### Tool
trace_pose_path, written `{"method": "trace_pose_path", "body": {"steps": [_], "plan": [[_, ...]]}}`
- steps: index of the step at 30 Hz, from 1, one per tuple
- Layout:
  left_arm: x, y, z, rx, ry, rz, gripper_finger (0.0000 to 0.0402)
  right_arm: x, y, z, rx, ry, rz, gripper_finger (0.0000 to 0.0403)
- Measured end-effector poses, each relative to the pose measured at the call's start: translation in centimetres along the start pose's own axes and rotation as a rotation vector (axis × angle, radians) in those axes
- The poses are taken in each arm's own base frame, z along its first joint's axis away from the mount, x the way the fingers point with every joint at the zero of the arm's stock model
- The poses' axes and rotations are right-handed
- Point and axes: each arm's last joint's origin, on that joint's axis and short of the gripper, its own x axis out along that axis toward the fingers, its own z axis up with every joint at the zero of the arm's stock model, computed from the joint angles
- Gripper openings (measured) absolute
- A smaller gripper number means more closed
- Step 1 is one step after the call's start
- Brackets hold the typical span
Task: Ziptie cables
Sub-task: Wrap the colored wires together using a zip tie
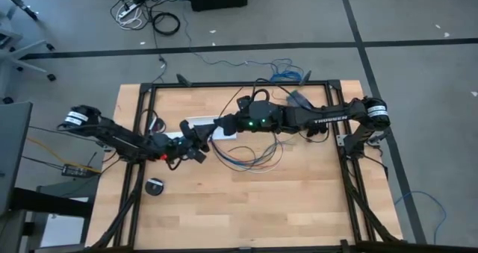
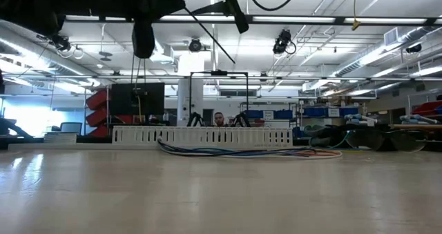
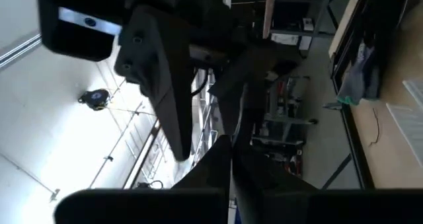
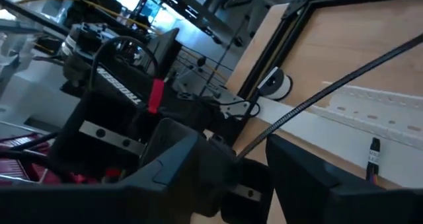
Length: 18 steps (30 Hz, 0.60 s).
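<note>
My left claw [image 1: 200, 150] pinches thin black plastic ziptie [image 4: 330, 85] above the long white slotted channel [image 2: 200, 135]; right claw [image 1: 224, 125] spread around it.

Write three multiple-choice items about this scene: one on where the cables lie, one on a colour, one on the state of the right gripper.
1. Where do the cables lie?
A. Held in the air by both grippers
B. On the table, beside the white channel
C. On top of a red box

2. What colour is the slotted channel?
A. White
B. Green
C. Red

3. How do the fingers of the right gripper stand?
A. Pressed flat on the table
B. Clamped on the channel
C. Apart, with the ziptie passing between them

Answers:
1 B: the high view shows the loops flat on the wood next to the channel.
2 A: the low view shows it white.
3 C: the right wrist view shows a gap between the fingers, with the black strip running through it.
</note>
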Motion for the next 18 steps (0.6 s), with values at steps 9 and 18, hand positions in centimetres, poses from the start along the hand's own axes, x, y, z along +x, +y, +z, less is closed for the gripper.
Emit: {"method": "trace_pose_path", "body": {"steps": [9,18], "plan": [[0.19,0.05,0.06,0.022,0.032,-0.002,0.0000,0.02,-0.42,-0.15,-0.037,0.026,-0.036,0.0133],[0.19,0.03,0.05,0.016,0.034,-0.004,0.0000,0.21,-0.84,0.53,-0.080,0.021,-0.039,0.0102]]}}
